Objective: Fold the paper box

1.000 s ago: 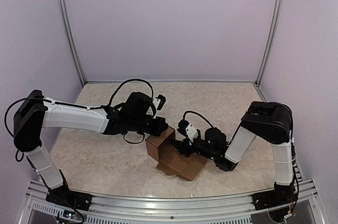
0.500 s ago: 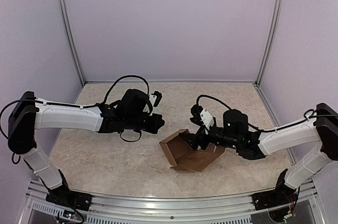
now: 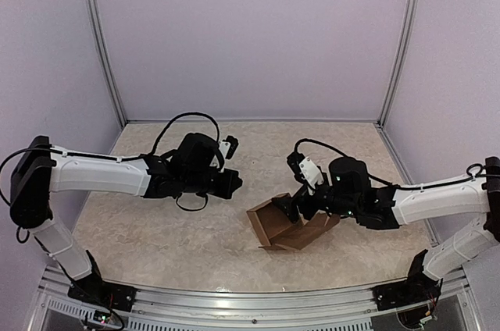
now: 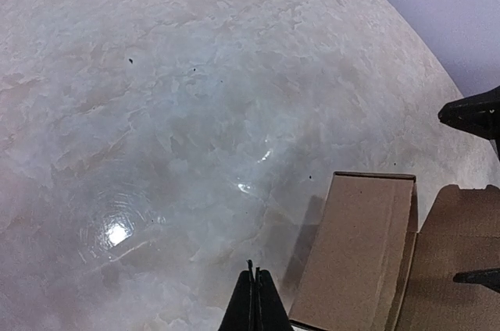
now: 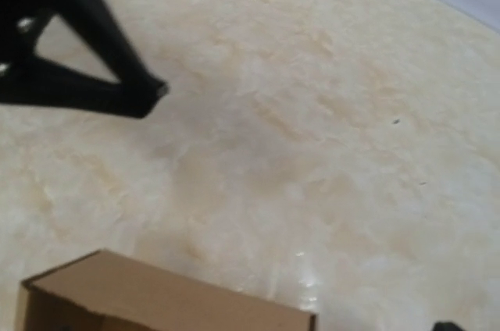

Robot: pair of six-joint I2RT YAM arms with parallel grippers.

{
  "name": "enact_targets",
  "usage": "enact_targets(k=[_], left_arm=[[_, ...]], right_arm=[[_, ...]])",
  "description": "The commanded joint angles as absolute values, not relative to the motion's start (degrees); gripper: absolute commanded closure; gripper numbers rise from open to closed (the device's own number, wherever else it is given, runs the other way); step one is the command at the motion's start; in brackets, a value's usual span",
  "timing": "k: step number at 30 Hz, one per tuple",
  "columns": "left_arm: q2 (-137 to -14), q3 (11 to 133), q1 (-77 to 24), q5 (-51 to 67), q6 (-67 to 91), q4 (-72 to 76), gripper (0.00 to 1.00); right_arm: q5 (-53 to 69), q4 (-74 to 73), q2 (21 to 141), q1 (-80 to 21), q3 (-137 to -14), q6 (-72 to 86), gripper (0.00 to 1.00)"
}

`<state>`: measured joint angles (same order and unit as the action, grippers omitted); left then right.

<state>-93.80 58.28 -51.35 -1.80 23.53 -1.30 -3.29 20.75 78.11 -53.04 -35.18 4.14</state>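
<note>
Right of centre on the worktop [image 3: 156, 229], the paper box [image 3: 271, 226] sits half-formed, top open. My right jaws gape wide just over it, holding nothing; my left jaws hover pinched together nearby. Next, I reckon: catch a loose flap and fold it in.

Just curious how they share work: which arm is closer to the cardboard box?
Right. The right arm has its open jaws at the far edge of the cardboard box; the left arm, jaws shut, points at it from the left across a gap.
</note>
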Motion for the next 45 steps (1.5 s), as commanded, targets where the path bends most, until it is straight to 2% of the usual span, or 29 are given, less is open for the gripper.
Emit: enact_targets(k=[1,6,15,20,25,31,35,45], left_arm=[[-90.95,57.84,-52.38,-1.95,22.57,-0.44,0.98],[-90.59,60.0,-55.04,-3.3,21.44,-1.01,0.96],[-92.84,63.8,-58.56,-3.28,21.34,-1.56,0.87],[-93.92,64.81,-58.67,-2.66,21.83,-2.06,0.86],[-93.7,64.95,-58.71,-2.85,21.57,-2.53,0.84],[-94.22,66.52,-58.62,-2.45,20.26,-3.04,0.78],[-95.68,69.76,-58.45,-1.04,19.16,-4.67,0.76],[-94.48,73.97,-58.41,7.06,15.74,-11.49,0.53]], right_arm=[[-8.77,18.72,77.06,-52.59,-37.53,7.0,0.0],[-14.0,23.38,79.77,-52.61,-36.07,7.4,0.0],[-32.94,39.33,85.76,-52.48,-30.67,8.67,0.0],[-38.6,39.1,87.34,-52.32,-32.82,6.27,0.0],[-38.62,32.13,82.5,-52.03,-33.1,6.31,0.0],[-30.63,21.82,75.22,-50.34,-32.72,9.01,0.0],[-30.15,12.56,73.92,-49.82,-36.56,8.22,0.0],[-14.53,-25.65,63.2,-49.76,-45.52,21.62,0.01]])
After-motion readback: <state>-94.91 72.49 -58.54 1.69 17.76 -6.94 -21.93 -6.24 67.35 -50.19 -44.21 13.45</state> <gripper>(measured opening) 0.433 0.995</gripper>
